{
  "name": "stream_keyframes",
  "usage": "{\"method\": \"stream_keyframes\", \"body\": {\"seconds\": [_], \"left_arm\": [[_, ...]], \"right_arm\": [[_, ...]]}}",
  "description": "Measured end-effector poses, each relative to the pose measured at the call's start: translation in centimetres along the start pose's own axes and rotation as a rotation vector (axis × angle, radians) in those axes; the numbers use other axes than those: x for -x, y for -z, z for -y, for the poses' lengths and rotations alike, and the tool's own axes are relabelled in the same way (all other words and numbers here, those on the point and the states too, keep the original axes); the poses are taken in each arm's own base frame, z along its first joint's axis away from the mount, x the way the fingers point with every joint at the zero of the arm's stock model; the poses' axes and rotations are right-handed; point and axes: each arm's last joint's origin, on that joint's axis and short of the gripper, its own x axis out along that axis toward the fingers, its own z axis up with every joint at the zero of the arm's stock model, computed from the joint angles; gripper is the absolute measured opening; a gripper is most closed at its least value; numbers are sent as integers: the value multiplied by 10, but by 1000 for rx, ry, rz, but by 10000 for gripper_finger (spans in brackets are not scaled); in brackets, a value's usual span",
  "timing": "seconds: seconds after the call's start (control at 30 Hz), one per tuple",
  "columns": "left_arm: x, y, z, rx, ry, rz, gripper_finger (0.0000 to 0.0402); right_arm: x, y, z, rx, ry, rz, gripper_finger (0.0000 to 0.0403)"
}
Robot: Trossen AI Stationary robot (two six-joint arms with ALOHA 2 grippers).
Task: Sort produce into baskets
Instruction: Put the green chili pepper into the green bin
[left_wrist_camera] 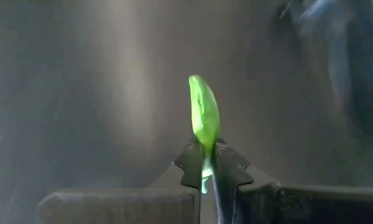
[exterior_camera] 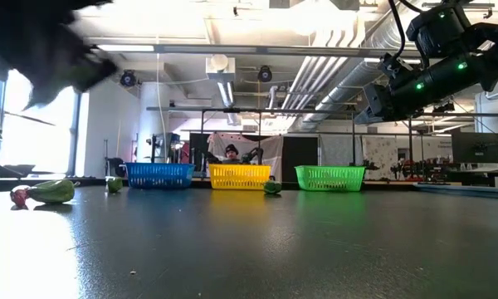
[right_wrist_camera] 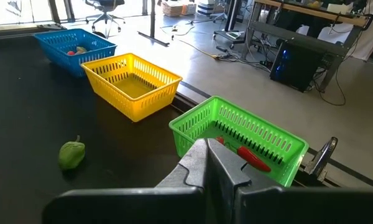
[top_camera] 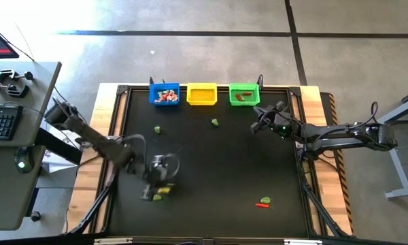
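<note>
My left gripper (left_wrist_camera: 205, 163) is shut on a small flat green produce piece (left_wrist_camera: 203, 115); in the high view it is at the table's near left (top_camera: 160, 185). A green and a red piece (exterior_camera: 54, 191) lie on the table nearby. The blue basket (top_camera: 166, 94), holding several pieces, the yellow basket (top_camera: 202, 94) and the green basket (top_camera: 244, 94), holding two red pieces (right_wrist_camera: 252, 158), stand in a row at the far edge. My right gripper (right_wrist_camera: 206, 163) is shut and empty, just short of the green basket (top_camera: 260, 125). My left gripper pinches the green piece by its near end (left_wrist_camera: 204, 149) between the free ends of its two fingers. The rest of the piece sticks out past the fingertips, edge-on to the wrist camera, and touches nothing else that shows.
Loose green pieces lie at the far left (top_camera: 158, 129) and in front of the yellow basket (top_camera: 215, 122), the latter also in the right wrist view (right_wrist_camera: 71, 154). A green and a red piece (top_camera: 264, 201) lie near right. The table's middle (top_camera: 217, 170) is bare.
</note>
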Motion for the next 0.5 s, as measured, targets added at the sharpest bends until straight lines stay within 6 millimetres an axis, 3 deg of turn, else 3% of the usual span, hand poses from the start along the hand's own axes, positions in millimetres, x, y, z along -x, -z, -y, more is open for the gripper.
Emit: {"method": "stream_keyframes", "body": {"seconds": [0.1, 0.2, 0.5], "left_arm": [[-5, -9, -24, 40, 126, 155, 0], [-5, -18, -53, 101, 145, 263, 0], [3, -43, -138, 323, -104, 570, 0]], "right_arm": [[0, 0, 0, 0, 0, 0, 0], [0, 0, 0, -1, 0, -2, 0], [0, 1, 0, -14, 0, -7, 0]]}}
